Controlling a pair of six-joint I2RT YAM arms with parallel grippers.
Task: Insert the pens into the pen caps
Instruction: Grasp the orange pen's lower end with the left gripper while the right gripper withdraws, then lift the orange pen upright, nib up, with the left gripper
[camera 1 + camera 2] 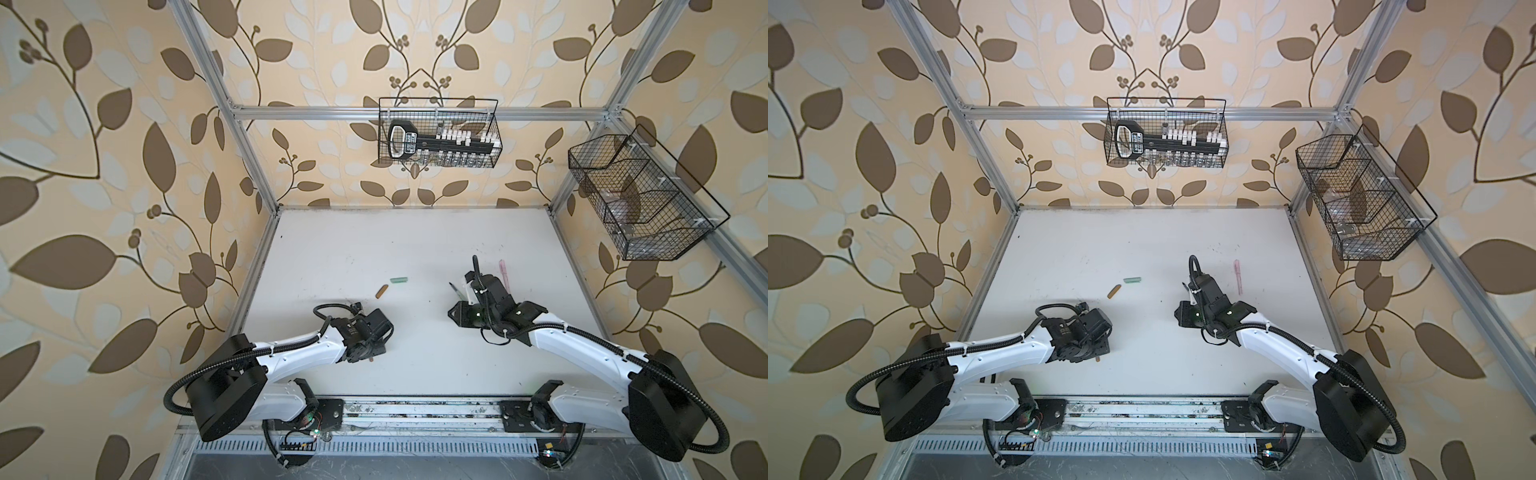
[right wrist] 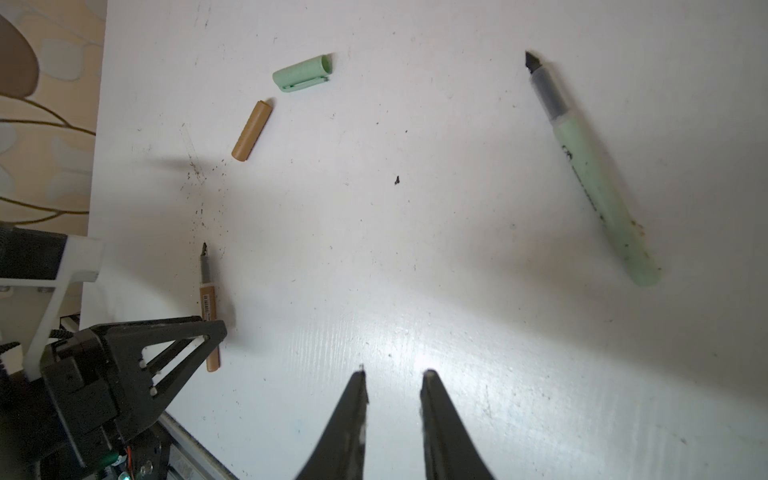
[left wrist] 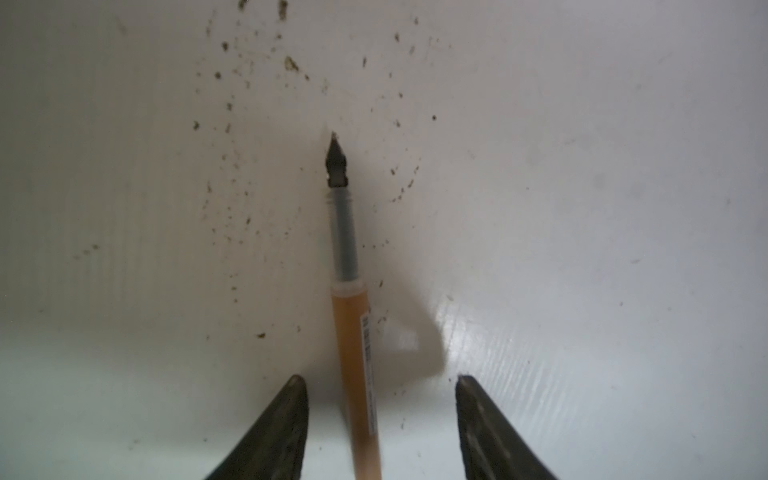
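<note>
The tan pen (image 3: 353,332) is straddled by the left gripper (image 3: 380,378), jaws wide; the right gripper (image 2: 395,371) is held with jaws narrow, empty.

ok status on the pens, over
Left gripper open astride the tan pen, no grip. Right gripper open, empty. Tan cap, green cap and green pen lie loose on the table. Nothing blocking.

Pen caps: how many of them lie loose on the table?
2. The green cap lies near the middle of the table, the tan cap close beside it, apart. A pink cap may be hidden.
</note>
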